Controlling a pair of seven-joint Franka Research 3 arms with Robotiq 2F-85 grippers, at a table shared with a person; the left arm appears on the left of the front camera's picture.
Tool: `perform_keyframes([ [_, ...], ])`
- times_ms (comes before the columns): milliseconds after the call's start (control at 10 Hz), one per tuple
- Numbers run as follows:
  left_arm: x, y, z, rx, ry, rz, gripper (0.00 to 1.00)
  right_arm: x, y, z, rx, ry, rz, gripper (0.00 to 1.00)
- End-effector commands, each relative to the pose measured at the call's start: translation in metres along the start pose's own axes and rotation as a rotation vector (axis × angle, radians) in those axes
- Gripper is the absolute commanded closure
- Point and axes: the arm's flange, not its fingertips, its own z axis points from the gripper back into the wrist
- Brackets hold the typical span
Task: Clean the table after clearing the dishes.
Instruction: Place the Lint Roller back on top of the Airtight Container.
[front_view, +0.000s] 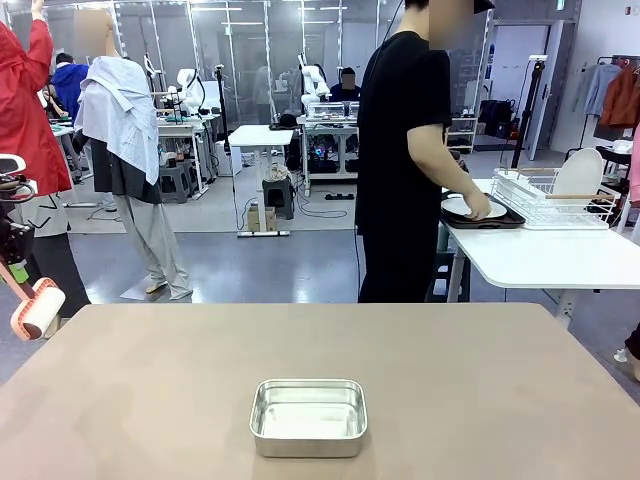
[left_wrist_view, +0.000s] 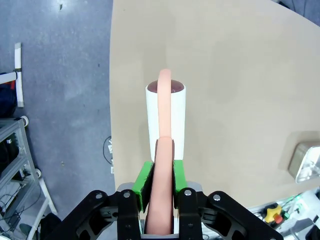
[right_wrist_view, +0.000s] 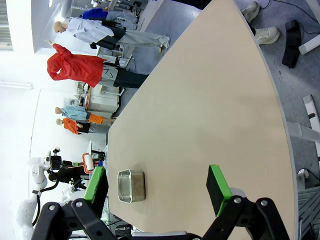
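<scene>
The beige table (front_view: 470, 380) lies bare apart from a small steel pan. At its far left edge my left gripper (front_view: 8, 262) is shut on the pink handle of a lint roller (front_view: 38, 308), whose white roll hangs just off the table's corner. In the left wrist view the gripper (left_wrist_view: 161, 182) clamps that handle, and the roller (left_wrist_view: 166, 120) points along the table's edge (left_wrist_view: 112, 100). My right gripper (right_wrist_view: 158, 185) stands open above the table (right_wrist_view: 215, 100), holding nothing. The dishes (front_view: 478, 208), a white plate on a dark tray, sit on the white side table under the person's hand.
A steel pan (front_view: 308, 417) sits near the front middle of the table, also seen at the pan (right_wrist_view: 131, 186). The person in black stands at the far right, turned to the white side table (front_view: 550, 255), which carries a white dish rack (front_view: 555, 195).
</scene>
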Motion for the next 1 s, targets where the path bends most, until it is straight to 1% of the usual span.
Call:
perform_keyframes([
  [0,-0.002,0.001,0.003,0.007,0.007,0.000,0.78,0.000,0.002,-0.001,0.013,-0.008,-0.001,0.00],
  [100,0.000,0.000,0.000,0.000,0.000,0.000,0.78,0.000,0.002,-0.001,0.013,-0.008,-0.001,0.00],
  [200,0.008,-0.027,0.025,0.052,-0.053,-0.126,0.78,0.000,0.002,-0.001,0.013,-0.008,-0.001,0.00],
  [300,0.010,-0.069,0.054,0.125,-0.099,-0.237,0.78,0.000,0.002,-0.001,0.013,-0.008,-0.001,0.00],
  [400,0.002,-0.121,0.075,0.269,-0.137,-0.397,0.78,0.000,0.002,-0.001,0.013,-0.008,-0.001,0.00],
  [500,-0.012,-0.164,0.095,0.264,-0.218,-0.534,0.78,0.000,0.002,-0.001,0.013,-0.008,-0.001,0.00],
  [600,-0.032,-0.220,0.108,0.331,-0.244,-0.736,0.78,0.000,0.002,-0.001,0.013,-0.008,-0.001,0.00],
  [800,-0.070,-0.315,0.101,0.333,-0.227,-1.122,0.78,0.000,0.002,-0.001,0.013,-0.008,-0.001,0.00],
  [900,-0.088,-0.353,0.092,0.329,-0.216,-1.269,0.78,0.000,0.002,-0.001,0.013,-0.008,-0.001,0.00],
])
